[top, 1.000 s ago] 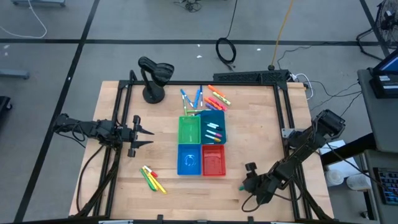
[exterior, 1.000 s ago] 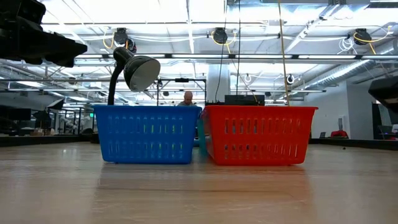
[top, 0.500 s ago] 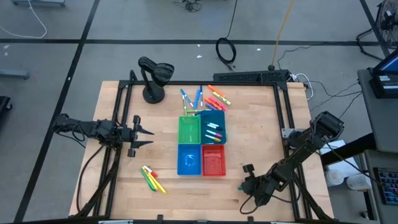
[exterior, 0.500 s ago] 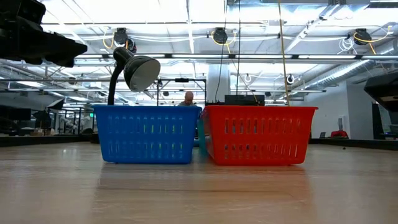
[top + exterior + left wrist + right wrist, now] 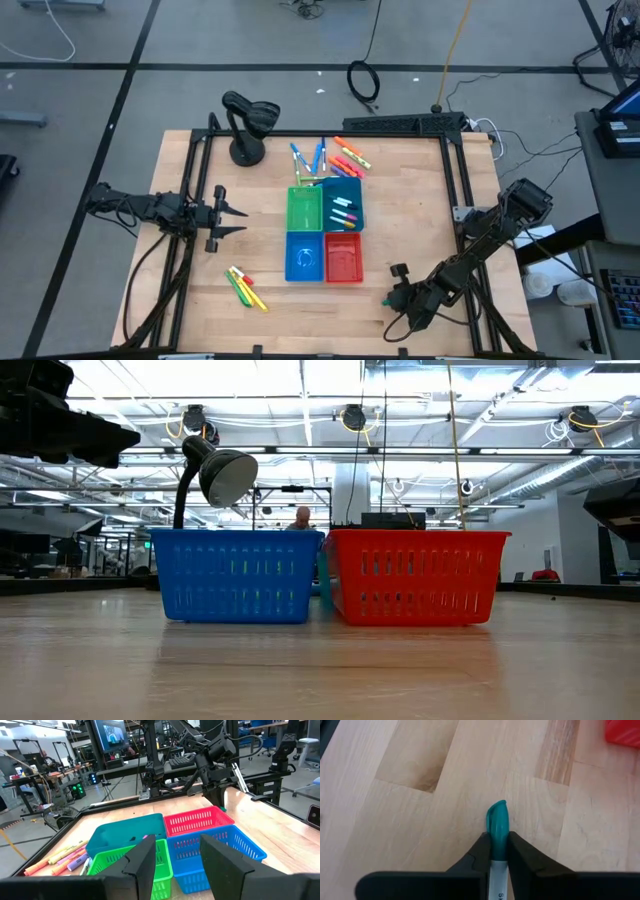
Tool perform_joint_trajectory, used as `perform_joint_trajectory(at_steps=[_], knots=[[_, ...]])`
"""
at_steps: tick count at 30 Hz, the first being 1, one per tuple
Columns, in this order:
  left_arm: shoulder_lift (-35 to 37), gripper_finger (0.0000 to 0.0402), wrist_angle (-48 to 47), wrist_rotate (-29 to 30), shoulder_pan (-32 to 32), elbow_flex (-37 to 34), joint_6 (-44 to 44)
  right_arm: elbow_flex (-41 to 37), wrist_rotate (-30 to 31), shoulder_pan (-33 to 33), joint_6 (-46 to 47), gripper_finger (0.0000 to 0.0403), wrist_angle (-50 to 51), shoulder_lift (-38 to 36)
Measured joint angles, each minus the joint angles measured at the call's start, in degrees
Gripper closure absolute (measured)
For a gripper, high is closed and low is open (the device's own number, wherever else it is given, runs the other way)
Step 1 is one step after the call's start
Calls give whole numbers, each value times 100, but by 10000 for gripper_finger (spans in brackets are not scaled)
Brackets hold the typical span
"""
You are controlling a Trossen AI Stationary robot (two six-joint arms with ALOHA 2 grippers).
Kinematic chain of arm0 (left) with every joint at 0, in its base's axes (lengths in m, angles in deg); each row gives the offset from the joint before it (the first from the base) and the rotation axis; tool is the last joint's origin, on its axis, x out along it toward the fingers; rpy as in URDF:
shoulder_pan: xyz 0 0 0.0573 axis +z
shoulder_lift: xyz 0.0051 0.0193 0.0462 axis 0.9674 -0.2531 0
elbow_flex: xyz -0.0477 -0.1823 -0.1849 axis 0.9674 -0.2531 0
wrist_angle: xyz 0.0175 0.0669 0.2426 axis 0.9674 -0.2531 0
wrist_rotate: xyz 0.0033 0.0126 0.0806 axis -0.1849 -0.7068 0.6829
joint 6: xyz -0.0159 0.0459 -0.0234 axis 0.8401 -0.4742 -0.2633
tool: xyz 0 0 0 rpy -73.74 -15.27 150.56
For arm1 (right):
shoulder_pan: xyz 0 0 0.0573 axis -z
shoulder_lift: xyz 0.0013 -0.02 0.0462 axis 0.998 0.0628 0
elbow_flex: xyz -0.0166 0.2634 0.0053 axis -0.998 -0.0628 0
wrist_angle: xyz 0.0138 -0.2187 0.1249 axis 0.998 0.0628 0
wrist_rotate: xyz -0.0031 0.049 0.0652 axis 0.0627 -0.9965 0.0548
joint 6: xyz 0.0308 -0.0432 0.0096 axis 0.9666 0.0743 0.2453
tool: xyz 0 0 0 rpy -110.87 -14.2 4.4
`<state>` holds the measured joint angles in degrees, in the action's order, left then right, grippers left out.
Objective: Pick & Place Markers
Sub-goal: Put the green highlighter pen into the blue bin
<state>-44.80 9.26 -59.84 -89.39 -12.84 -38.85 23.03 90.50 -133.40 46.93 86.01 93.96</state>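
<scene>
Markers (image 5: 245, 288): a yellow, green and red cluster lies on the desk (image 5: 400, 230) near its front left, just ahead of the left claw (image 5: 238, 218). That claw hovers left of the bins with its fingers apart and nothing between them. A lamp (image 5: 245, 120) stands at the desk's far left corner. In the middle, four bins touch in a square: green bin (image 5: 304, 209) and teal bin (image 5: 344, 203) behind, blue bin (image 5: 304, 256) and red bin (image 5: 343, 257) in front. Several markers lie in the teal bin (image 5: 343, 212); more lie loose on the desk just behind the bins (image 5: 330, 157). At the front right, the right claw (image 5: 498, 851) is low over bare wood, clamped on a white marker with a teal cap (image 5: 498, 827); the cap projects beyond the fingertips. A person (image 5: 302, 518) shows in the room beyond.
</scene>
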Motion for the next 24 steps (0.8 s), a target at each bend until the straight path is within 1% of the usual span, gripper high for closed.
perform_joint_trajectory(at_steps=[4,18,21,24], knots=[[-1,243,0,0,0,0,0,-2,2,2,0,368,0,2],[0,243,2,0,-1,0,0,-2,9,2,0,372,-25,4],[-1,243,2,0,-1,0,0,-2,23,9,-161,373,-354,4],[-1,243,2,0,0,0,0,-11,18,70,-678,370,-1149,12]])
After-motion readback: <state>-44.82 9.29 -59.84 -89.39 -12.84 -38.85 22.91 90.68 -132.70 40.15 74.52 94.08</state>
